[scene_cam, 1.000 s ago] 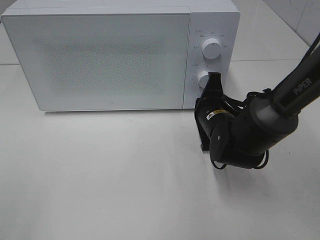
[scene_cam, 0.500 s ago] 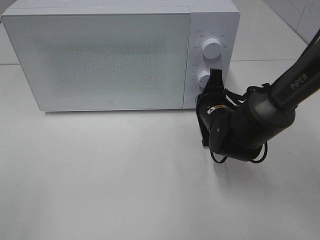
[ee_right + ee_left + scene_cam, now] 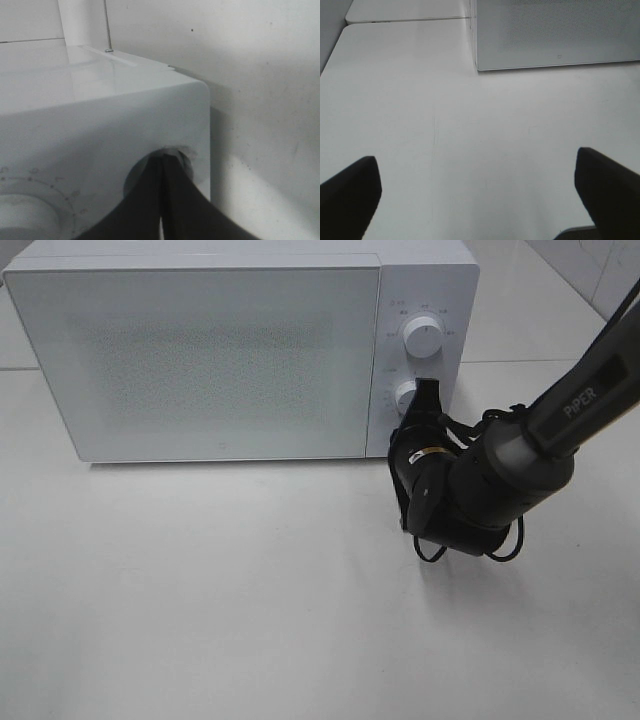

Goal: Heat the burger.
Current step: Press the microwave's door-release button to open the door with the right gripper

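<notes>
burger is not visible in any view; the only place it could be is behind the shut door of the white microwave (image 3: 200, 360), whose frosted, dotted panel hides the inside, so that is a guess and not something seen. the microwave stands at the back of a plain white desk (image 3: 200, 590), with two round white knobs stacked on its control strip to the right of the door: an upper knob (image 3: 424, 337) and a lower knob (image 3: 404, 398). the robot's right arm reaches in from the right, and the right pincer (image 3: 428, 392) is pressed together with nothing between its fingers, its dark tip pressing into the round door button below the lower knob. the right wrist view shows the two fingers (image 3: 175, 200) joined into one narrow point that meets the round button close to the microwave's rounded corner. holding the pincer shut likely makes a stiff single tip for pushing the door button, which fits opening the door next. the left pincer (image 3: 480, 192) is spread wide and holds nothing, hovering over bare desk in front of the microwave's lower left corner, probably parked out of the way while the right arm works the controls.
</notes>
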Available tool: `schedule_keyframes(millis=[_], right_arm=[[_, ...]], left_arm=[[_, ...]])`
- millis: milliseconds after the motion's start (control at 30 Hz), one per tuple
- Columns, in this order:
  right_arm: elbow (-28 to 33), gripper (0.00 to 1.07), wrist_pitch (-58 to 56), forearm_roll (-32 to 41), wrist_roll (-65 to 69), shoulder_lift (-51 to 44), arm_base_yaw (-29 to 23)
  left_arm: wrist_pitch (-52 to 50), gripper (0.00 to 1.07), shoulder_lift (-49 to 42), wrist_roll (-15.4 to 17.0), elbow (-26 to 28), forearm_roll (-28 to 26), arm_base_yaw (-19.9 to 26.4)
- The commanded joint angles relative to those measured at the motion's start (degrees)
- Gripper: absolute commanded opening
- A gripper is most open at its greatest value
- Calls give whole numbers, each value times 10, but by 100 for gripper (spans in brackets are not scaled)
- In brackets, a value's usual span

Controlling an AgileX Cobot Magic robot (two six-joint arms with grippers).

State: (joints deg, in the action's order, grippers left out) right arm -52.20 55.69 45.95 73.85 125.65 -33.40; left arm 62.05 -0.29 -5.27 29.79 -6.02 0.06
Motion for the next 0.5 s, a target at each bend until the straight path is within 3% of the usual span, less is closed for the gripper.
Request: schedule_keyframes(millis=[33, 500], right_arm=[[-33, 0, 96, -26, 1, 6, 14], [-93, 0, 65, -17, -43, 18, 14]], left_arm=[[-7, 98, -11, 3, -1, 1, -1], [-7, 98, -11, 3, -1, 1, -1]])
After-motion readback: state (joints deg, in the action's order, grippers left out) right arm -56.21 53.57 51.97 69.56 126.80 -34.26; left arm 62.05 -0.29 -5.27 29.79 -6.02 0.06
